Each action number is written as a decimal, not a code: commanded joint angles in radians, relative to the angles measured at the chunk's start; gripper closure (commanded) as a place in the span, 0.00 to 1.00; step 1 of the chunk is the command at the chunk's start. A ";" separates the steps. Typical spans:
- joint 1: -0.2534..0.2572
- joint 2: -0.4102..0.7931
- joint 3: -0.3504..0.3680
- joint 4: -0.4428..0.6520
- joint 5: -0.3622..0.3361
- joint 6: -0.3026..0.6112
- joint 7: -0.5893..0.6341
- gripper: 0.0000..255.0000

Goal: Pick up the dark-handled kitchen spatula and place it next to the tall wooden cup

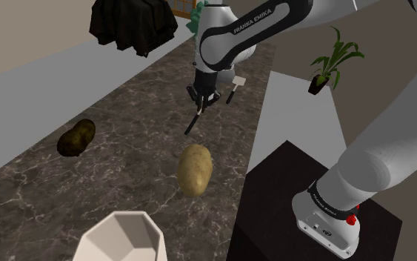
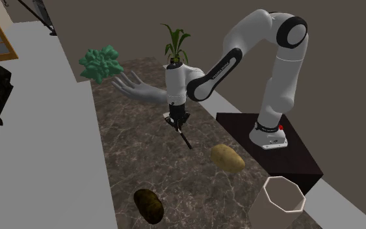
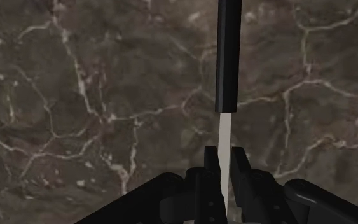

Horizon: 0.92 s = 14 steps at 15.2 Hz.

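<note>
Gripper is hanging over the marble counter, fingers clamping the thin pale shaft of the spatula. In the wrist view the two black fingers are pressing on that pale strip from both sides, w/ the black handle running straight away from the gripper over the veined stone. In the shoulder view the handle is slanting down from the fingers toward the counter. Can't tell if its tip is touching.

In the 2nd ext. view the spatula is pointing down and toward that view's right, below the gripper.

Cup is sitting at the shoulder view's bottom edge, drawn pale and faceted, well apart from the spatula. A pale potato is lying between them. A dark potato is lying off toward that view's left, apart from both.

In the 2nd ext. view the cup is standing by the corner of the dark stand, w/ the pale potato near it and the dark potato near the bottom edge.

A plant is showing behind the arm and a green clump is sitting at the counter's far end.
</note>
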 commanded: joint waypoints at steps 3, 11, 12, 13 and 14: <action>0.000 0.000 0.000 0.000 0.000 0.000 0.000 1.00; -0.004 -0.057 0.001 0.039 0.025 -0.092 -0.014 1.00; -0.004 -0.064 0.000 0.045 0.028 -0.105 -0.016 1.00; -0.005 -0.071 0.000 0.052 0.031 -0.118 -0.017 1.00; -0.005 -0.078 0.000 0.059 0.033 -0.132 -0.019 1.00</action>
